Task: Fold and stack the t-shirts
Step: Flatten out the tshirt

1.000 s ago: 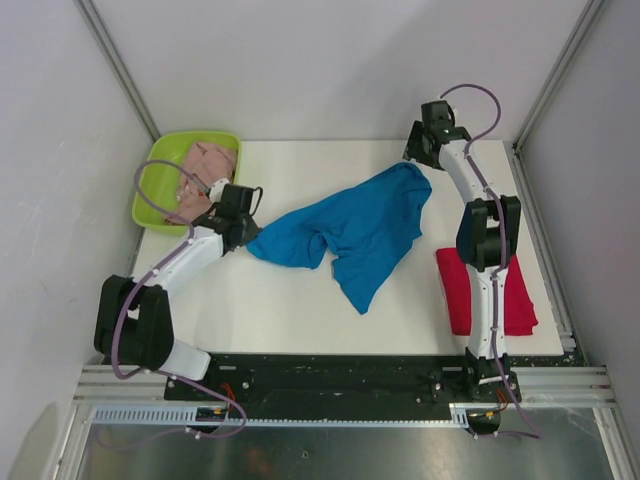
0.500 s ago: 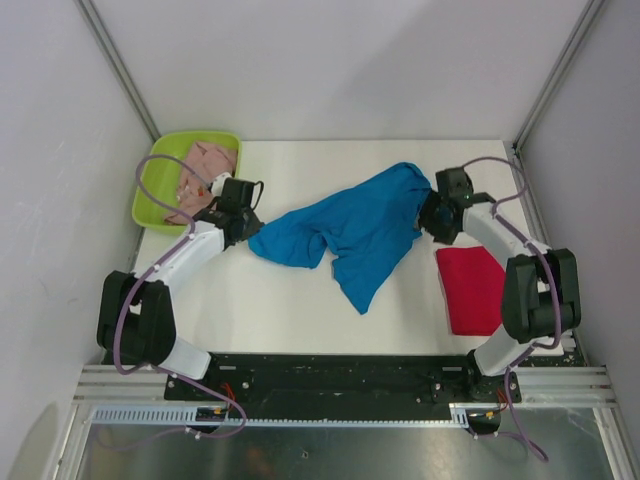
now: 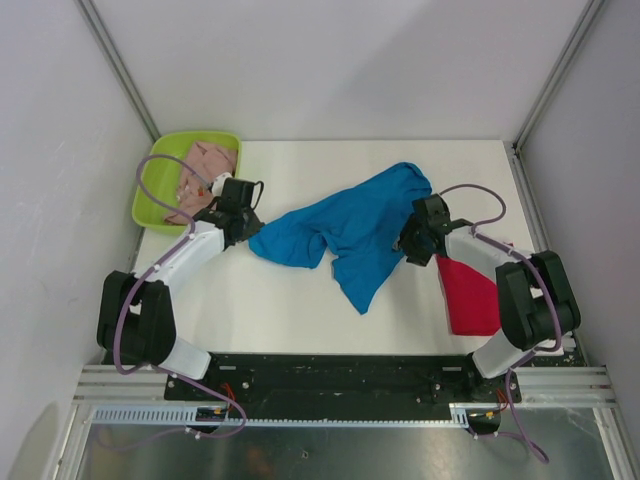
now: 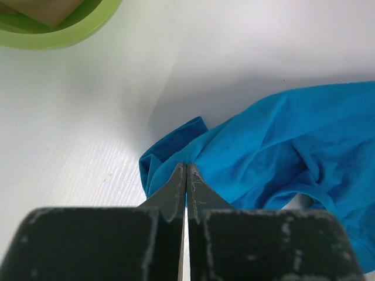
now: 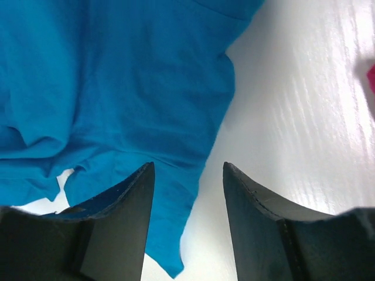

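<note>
The bright blue t-shirt (image 3: 350, 225) lies crumpled across the middle of the white table. My left gripper (image 3: 243, 228) is at its left end, jaws shut on a pinch of the blue cloth (image 4: 275, 146) at the left gripper's tips (image 4: 186, 167). My right gripper (image 3: 404, 243) is open and low over the shirt's right edge; in the right wrist view the blue cloth (image 5: 117, 76) lies under the left finger and the right gripper's gap (image 5: 188, 170) straddles the hem. The red t-shirt (image 3: 478, 292) lies folded at the right. The pale pink t-shirt (image 3: 200, 170) sits in the tray.
The lime-green tray (image 3: 150, 195) stands at the table's far left corner, and its rim shows in the left wrist view (image 4: 70, 35). Grey walls and metal frame posts close in both sides. The table's front edge meets a black rail.
My right arm has swung from the far right corner down and toward the near side, to the blue shirt's right edge. My left gripper has barely moved and still holds the shirt's left end.
</note>
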Tool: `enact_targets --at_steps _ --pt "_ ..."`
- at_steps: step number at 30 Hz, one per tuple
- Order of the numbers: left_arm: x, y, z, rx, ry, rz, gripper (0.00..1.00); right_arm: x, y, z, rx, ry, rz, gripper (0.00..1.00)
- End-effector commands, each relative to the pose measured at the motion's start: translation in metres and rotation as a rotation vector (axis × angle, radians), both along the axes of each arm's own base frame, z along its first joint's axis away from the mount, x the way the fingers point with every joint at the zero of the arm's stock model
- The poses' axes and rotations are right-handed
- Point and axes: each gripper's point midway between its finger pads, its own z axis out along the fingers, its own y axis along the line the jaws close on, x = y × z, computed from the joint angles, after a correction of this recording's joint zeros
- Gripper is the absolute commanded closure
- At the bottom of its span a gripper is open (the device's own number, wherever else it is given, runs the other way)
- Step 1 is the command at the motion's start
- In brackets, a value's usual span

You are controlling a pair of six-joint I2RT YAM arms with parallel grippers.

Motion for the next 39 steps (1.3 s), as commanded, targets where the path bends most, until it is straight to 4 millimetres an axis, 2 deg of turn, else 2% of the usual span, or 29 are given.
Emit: enact_targets --at_steps 1,4,13,14,19,22,26,29,34,39 --pt "0.013 0.0 0.017 0.004 -0.049 -0.012 1.0 0.021 0.006 0.001 0.015 -0.066 -0.057 0.47" --pt "0.014 0.0 0.017 0.008 -0.05 -0.014 1.0 0.023 0.008 -0.006 0.016 -0.061 -0.055 0.5" --pt "0.016 0.003 0.018 0.015 -0.05 -0.013 1.0 0.016 0.006 -0.024 -0.048 -0.023 -0.041 0.52" --pt "0.016 0.003 0.018 0.015 -0.051 -0.012 1.0 0.016 0.007 -0.027 -0.047 -0.021 -0.036 0.55" --pt "0.016 0.006 0.017 0.018 -0.046 -0.017 1.0 0.013 0.003 -0.036 -0.072 0.006 -0.03 0.93" --pt "0.017 0.006 0.018 0.031 -0.043 -0.045 1.0 0.007 -0.024 -0.031 -0.141 0.026 -0.049 0.99" --pt "0.02 0.005 0.019 0.045 -0.043 -0.08 1.0 -0.002 -0.069 -0.022 -0.218 0.058 -0.088 1.0" --pt "0.022 0.002 0.018 0.047 -0.035 -0.1 1.0 -0.013 -0.098 -0.026 -0.247 0.091 -0.127 1.0" --pt "0.024 -0.002 0.012 0.04 -0.017 -0.125 1.0 -0.028 -0.132 -0.033 -0.268 0.129 -0.192 1.0" --pt "0.029 -0.009 0.004 0.026 0.005 -0.153 1.0 -0.032 -0.161 -0.033 -0.304 0.137 -0.25 1.0"
